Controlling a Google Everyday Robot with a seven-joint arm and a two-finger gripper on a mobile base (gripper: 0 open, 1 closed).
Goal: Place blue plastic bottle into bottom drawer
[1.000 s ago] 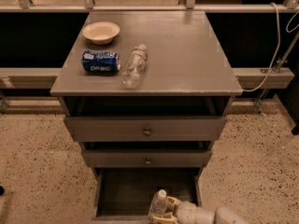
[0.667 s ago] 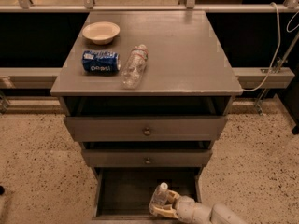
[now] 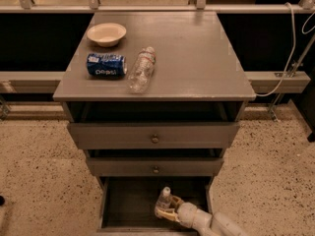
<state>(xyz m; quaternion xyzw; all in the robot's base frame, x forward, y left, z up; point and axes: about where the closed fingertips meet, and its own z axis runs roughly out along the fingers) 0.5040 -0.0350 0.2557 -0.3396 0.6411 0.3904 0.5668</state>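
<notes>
The bottom drawer (image 3: pixel 129 204) of the grey cabinet is pulled open and its inside is dark. The blue plastic bottle (image 3: pixel 163 203), clear with a white cap, stands about upright inside the drawer, right of its middle. My gripper (image 3: pixel 170 213) reaches in from the lower right, low inside the drawer. It is shut on the bottle's lower part, with the pale fingers (image 3: pixel 173 211) around it. The bottle's base is hidden, so I cannot tell if it rests on the drawer floor.
On the cabinet top (image 3: pixel 197 58) lie a blue Pepsi can (image 3: pixel 106 65), a slim crinkled clear bottle (image 3: pixel 141 69) and a cream bowl (image 3: pixel 106 33). The two upper drawers (image 3: pixel 154 137) with round knobs are slightly open. A white cable (image 3: pixel 290 48) hangs at the right.
My gripper has carried the bottle a little farther into the bottom drawer, away from its front edge. The things on the cabinet top have not moved.
</notes>
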